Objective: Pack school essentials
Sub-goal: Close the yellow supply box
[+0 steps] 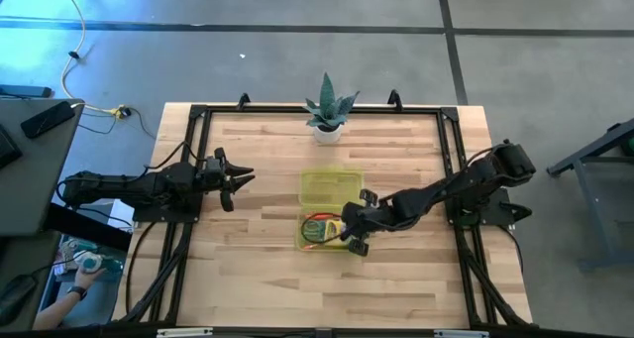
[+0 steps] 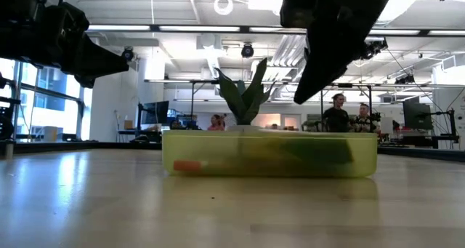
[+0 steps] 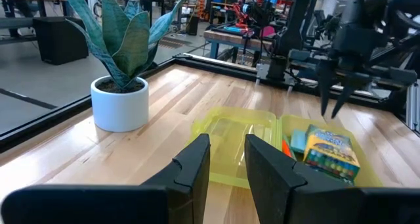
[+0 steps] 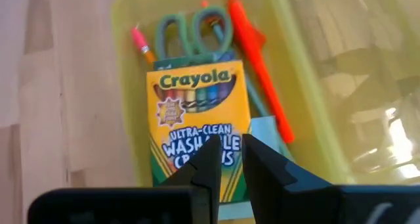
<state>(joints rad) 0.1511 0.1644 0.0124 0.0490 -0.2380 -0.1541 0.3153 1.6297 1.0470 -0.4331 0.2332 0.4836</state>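
Above the counter (image 1: 258, 279), in the high view, the right hand (image 1: 355, 237) is hovering over the yellow-green case (image 1: 327, 211), whose lid is lying open toward the plant (image 1: 328, 108). The left hand (image 1: 236, 179) is waiting well apart, near the counter's left side.

In the low view, the case (image 2: 269, 155) is sitting flat on the pale wood, with people standing in the workshop behind it.

In the left wrist view, the left hand (image 3: 226, 161) is showing its fingers a little apart and empty, pointing at the open lid.

In the right wrist view, the right hand (image 4: 228, 159) is showing its fingers nearly together, holding nothing, just above the crayon box (image 4: 197, 122). The scissors (image 4: 193, 30), an orange pen (image 4: 259, 66) and a pencil (image 4: 142, 43) are lying inside the case.

Risk: the crayon box is resting on top of the other items, so the lid may be fouling on it when closing. A push against the lid could also slide the light case across the smooth wood.
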